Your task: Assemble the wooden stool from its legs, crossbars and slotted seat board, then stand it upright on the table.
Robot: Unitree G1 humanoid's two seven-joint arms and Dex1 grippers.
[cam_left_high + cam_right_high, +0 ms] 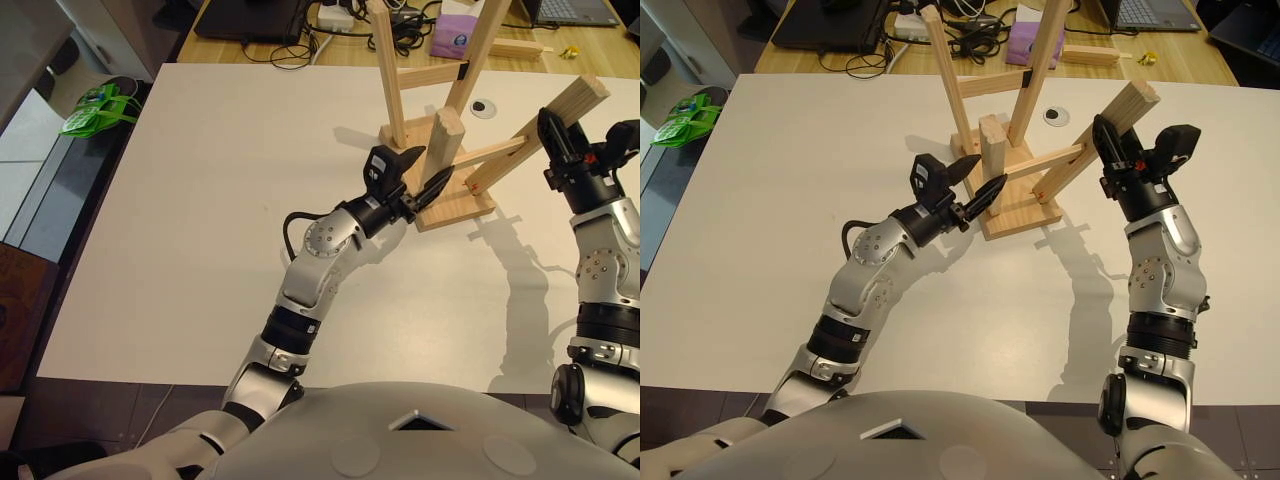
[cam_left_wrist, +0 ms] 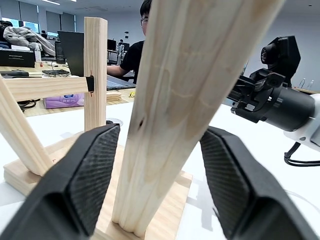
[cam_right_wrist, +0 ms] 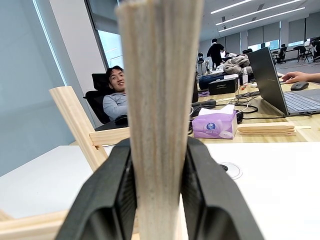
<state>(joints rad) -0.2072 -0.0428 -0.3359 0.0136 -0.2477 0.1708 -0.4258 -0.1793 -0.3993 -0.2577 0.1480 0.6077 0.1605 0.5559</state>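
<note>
Left gripper (image 1: 432, 167), spread, straddles the stubby pale-wood leg (image 1: 450, 135) on the square wooden seat board (image 1: 465, 208). Right gripper (image 1: 1112, 148) pinches the slanted wooden leg (image 1: 1135, 100), which probably needs seating next.

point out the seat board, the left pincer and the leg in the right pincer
seat board (image 1: 1020, 218), right eye view, near edge
left pincer (image 1: 987, 172), right eye view, between its fingertips
gripped leg (image 1: 582, 97), left eye view, free upper end

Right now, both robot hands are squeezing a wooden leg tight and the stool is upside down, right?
No. The right fingers squeeze a leg tight, but the left fingers are open around another leg, with gaps either side: see the left wrist view. The stool is upside down.
</note>
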